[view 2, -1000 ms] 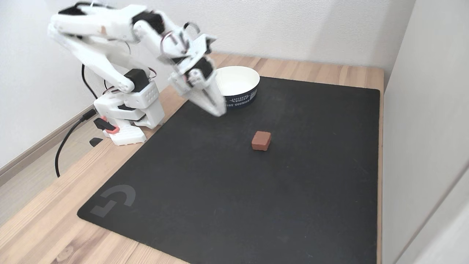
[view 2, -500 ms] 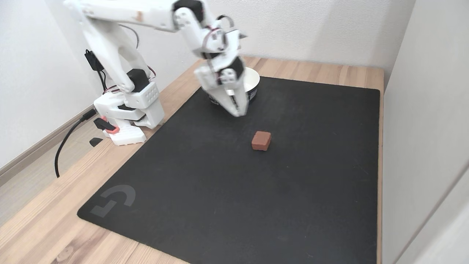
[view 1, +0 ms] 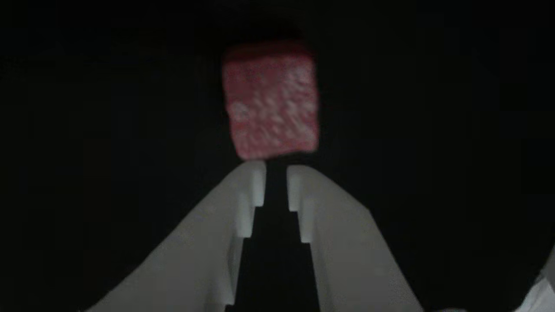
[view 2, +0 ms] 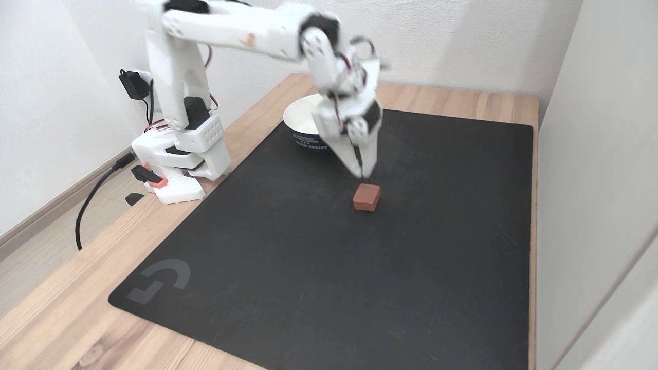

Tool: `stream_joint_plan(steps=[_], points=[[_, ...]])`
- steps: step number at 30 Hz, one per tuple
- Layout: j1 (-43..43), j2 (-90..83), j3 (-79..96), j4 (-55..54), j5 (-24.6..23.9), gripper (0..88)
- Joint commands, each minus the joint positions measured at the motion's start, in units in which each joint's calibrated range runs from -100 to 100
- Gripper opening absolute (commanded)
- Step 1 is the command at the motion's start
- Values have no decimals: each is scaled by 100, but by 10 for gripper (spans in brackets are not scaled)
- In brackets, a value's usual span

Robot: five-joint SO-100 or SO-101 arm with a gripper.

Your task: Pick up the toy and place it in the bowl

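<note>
The wooden surface (view 2: 452, 100) carries a wide black mat (view 2: 318, 246), laid so everything I handle sits on one dark, even ground. My arm's base (view 2: 180, 154) stands at the mat's left edge in the fixed view, and the arm reaches out over the mat from there. The bowl (view 2: 303, 126) waits at the mat's far edge, partly hidden behind my wrist, near enough to the base for a short carry. My tool (view 2: 360, 169) points steeply down, its tips just above and behind the toy (view 2: 366, 197). In the other view, the tool (view 1: 275, 184) shows only a narrow slit between its fingers, nothing held, with the toy (view 1: 271, 102) lying flat just beyond the tips. I judge that I must widen before descending.
</note>
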Motion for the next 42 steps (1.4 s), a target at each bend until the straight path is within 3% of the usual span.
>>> stream_joint_plan(steps=[1,14,17,20,24,42], points=[[47,356,-591,16,-5,22],[47,422,-618,16,0,25],[47,431,-564,59,0,122],[39,431,-573,287,-5,318],[39,431,-564,414,-5,418],[30,447,-537,965,-5,417]])
